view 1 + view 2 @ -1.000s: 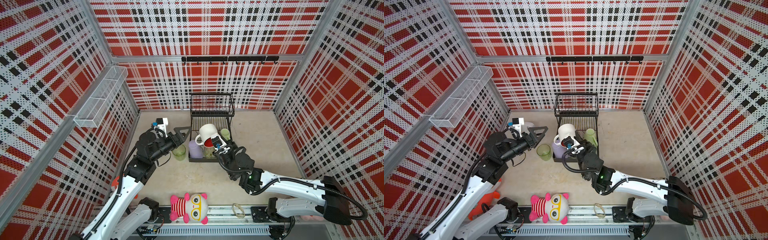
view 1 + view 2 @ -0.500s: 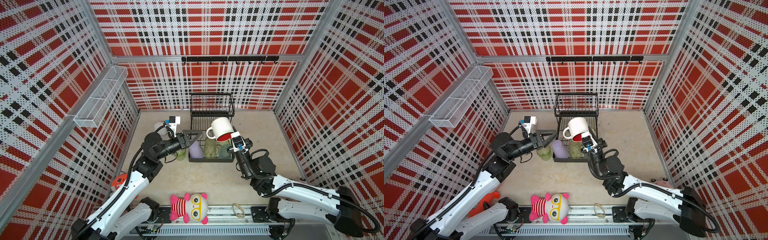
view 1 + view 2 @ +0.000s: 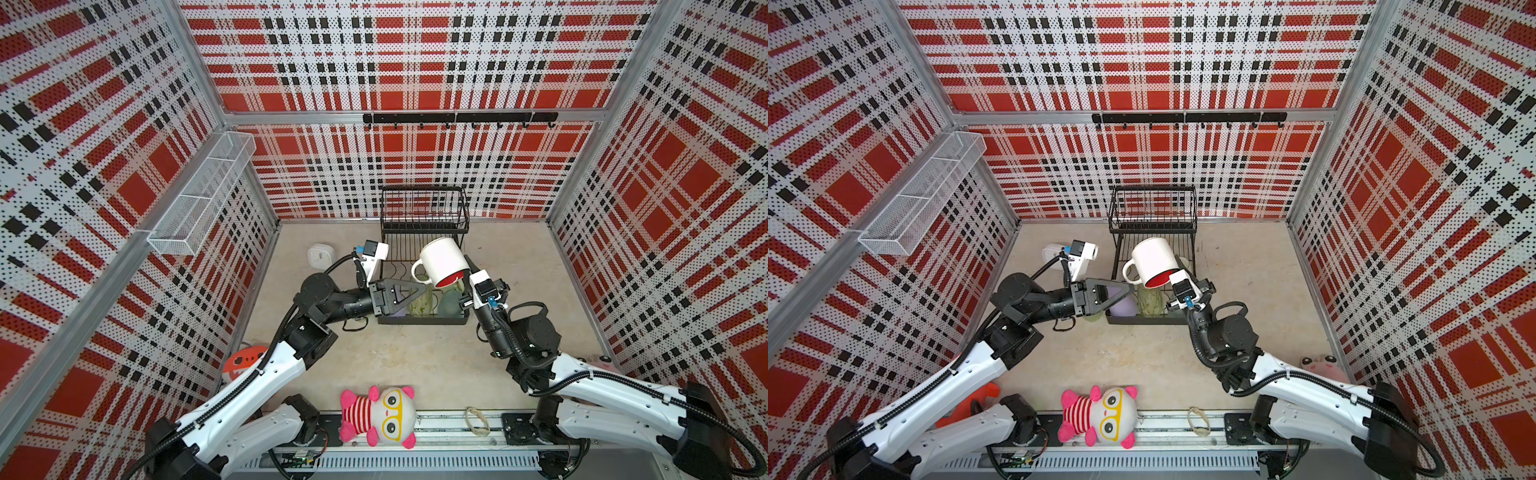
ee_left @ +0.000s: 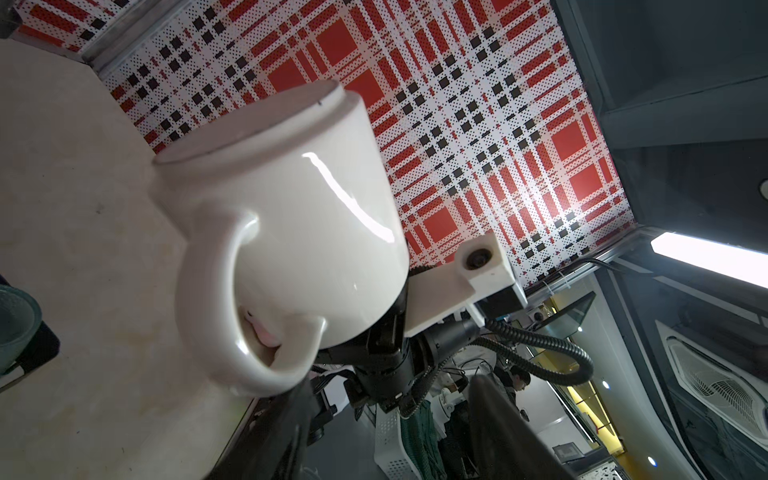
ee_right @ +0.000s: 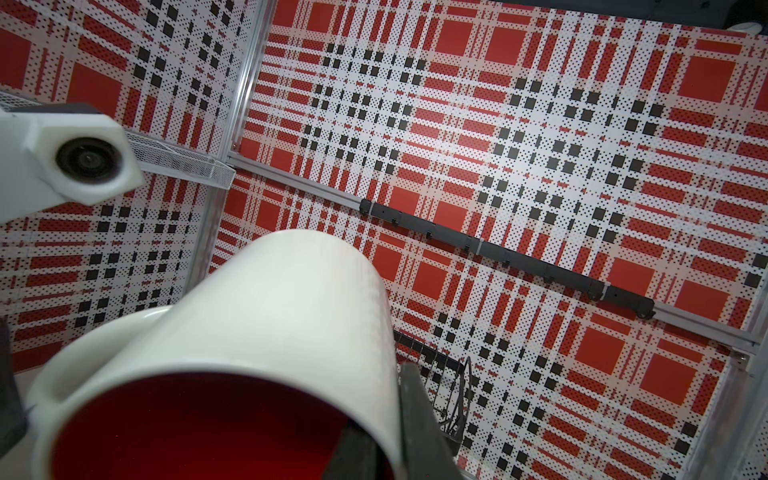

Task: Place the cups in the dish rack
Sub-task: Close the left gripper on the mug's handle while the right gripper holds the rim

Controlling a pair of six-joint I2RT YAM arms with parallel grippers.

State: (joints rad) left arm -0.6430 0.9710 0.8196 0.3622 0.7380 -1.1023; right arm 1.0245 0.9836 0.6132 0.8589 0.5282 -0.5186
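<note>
— Loaded so far?
— Lavender tumbler (image 3: 1123, 308), one green tumbler (image 3: 1150, 302), teal cup (image 3: 451, 301): seated in dish rack (image 3: 424, 208), below right gripper (image 3: 466, 273).
— Left to do?
— White mug (image 3: 440, 259), clamped at rim by right gripper, above rack; second green tumbler (image 3: 1095, 319) outside, under half-parted, empty left gripper (image 3: 423, 291).

The right claw (image 3: 465, 277) pinched the rim of the white mug (image 3: 439, 259) and held it tilted above the dish rack (image 3: 424, 208), with its red inside turned down toward the table's near edge and its handle to the left. The rack stood at the middle of the far edge of the table (image 3: 415, 357). A clear green tumbler (image 3: 420, 306) and a small teal cup (image 3: 451, 304) sat in its lower tier. The left claw (image 3: 417, 291) reached in from the left, overlapping the tumbler. A white clock (image 3: 320, 257) lay near the far-left corner, and a plush toy (image 3: 378, 415) lay at the near edge.
</note>
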